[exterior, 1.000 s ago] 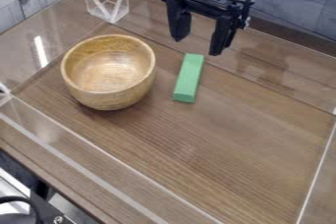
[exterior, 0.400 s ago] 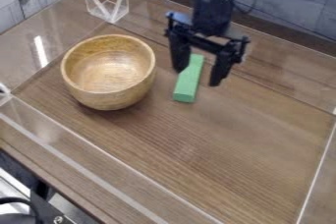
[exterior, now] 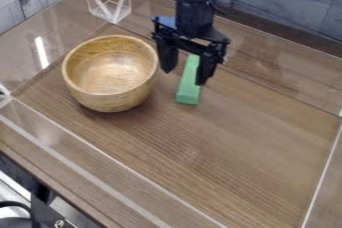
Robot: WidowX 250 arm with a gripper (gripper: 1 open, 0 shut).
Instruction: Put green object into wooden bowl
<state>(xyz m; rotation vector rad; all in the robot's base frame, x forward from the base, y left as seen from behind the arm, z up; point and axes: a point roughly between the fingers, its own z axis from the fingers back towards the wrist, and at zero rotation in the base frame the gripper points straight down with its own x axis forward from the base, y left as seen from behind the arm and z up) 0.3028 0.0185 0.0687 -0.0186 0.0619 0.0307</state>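
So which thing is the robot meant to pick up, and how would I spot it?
Find the big round wooden bowl on the brown table. Just to its right, lying flat on the wood, is the green object, with the open black gripper straddling its far end. It is the only bright green thing there, a small plain bar.

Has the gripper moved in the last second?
Yes. The gripper has dropped and shifted toward the wooden bowl, jaws open astride the far end of the green object, which lies unmoved.
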